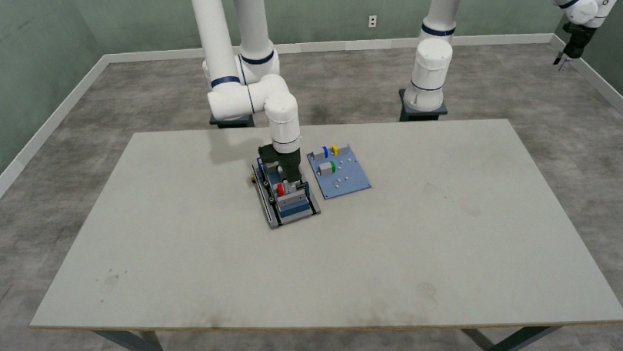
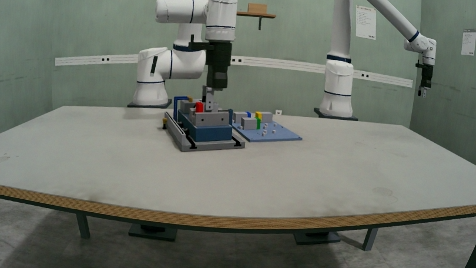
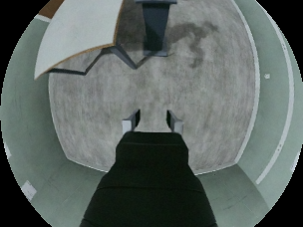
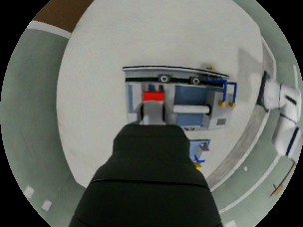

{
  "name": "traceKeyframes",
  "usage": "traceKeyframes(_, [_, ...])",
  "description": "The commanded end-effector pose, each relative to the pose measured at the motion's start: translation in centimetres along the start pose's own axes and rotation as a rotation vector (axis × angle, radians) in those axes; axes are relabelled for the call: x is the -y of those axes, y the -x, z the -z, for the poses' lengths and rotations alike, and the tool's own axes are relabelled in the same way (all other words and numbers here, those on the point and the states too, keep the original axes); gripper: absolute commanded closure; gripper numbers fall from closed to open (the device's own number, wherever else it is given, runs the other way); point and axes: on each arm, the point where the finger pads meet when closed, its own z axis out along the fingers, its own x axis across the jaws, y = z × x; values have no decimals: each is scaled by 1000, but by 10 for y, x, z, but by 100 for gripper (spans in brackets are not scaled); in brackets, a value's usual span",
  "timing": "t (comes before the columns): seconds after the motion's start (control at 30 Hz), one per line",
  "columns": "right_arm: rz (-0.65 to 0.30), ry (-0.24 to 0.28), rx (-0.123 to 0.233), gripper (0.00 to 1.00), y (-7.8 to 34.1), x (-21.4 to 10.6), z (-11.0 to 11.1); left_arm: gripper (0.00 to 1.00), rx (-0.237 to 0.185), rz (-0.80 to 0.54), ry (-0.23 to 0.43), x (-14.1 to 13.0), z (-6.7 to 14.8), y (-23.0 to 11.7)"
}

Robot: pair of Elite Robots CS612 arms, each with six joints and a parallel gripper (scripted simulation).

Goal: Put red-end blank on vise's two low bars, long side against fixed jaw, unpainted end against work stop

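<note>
1. The worktop (image 1: 348, 261) (image 2: 266, 173) (image 3: 82, 25) (image 4: 100, 100) is carrying the vise and plate.
2. The plate (image 1: 354, 176) (image 2: 282, 134) (image 4: 192, 145) is lying beside the vise. It is holding the blue (image 1: 319, 153) (image 2: 240, 116), yellow (image 1: 342, 149) (image 2: 267, 116) and green (image 1: 325, 168) (image 2: 248, 123) blanks. A careless swing could be tipping these.
3. The vise (image 1: 294, 208) (image 2: 213, 134) (image 4: 189, 95) is sitting under the right gripper (image 1: 289, 185) (image 2: 208, 99) (image 4: 152, 109).
4. The left gripper (image 1: 562, 63) (image 2: 422, 92) (image 3: 152, 114) is hanging far off, fingers standing wide, holding nothing.
5. The fixed jaw (image 1: 291, 198) (image 2: 211, 119) (image 4: 137, 102) is standing just beside the red blank (image 1: 281, 188) (image 2: 198, 107) (image 4: 152, 96). I'm not able to tell if they are touching. Letting go early could be leaving a gap.
6. The red blank is sitting between the jaws, and the right fingers are squeezing it.
7. The low bars are hiding. Pushing sideways while pressing down could be tipping them.
8. The work stop is not showing clearly. Too little push could be leaving the plain end short.
</note>
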Motion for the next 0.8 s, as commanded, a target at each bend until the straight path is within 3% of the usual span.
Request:
traceKeyframes(0.0, [0,0,2,100,1,0,1,0,0,0,2,-1,1,0])
traceKeyframes(0.77, [0,0,2,100,3,-5,1,0,0,0,2,-1,1,0])
